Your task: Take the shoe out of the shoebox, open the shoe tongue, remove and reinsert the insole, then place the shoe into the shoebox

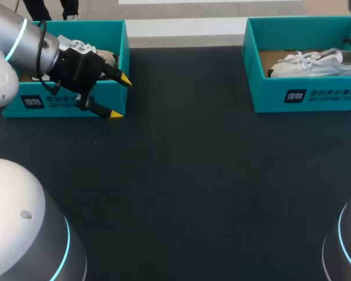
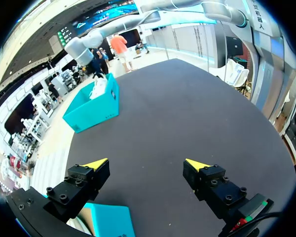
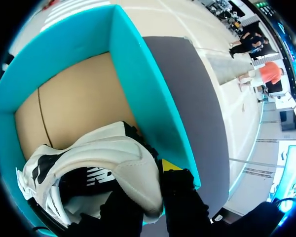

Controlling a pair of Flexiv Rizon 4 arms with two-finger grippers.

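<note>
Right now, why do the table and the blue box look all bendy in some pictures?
Left wrist view: the fisheye lens bulges the black table into a dome, and the far box leans. Right wrist view: the box wall curves, and the close shoe looks huge. Head view: the box edges look straight.

Bare table [image 1: 187, 175] lies open between left shoebox [image 1: 58, 107] and right shoebox [image 1: 327, 96] — their teal walls block sideways entry.

two teal shoeboxes [image 1: 58, 110] [image 1: 316, 96] on dark table [image 1: 181, 193]
</note>
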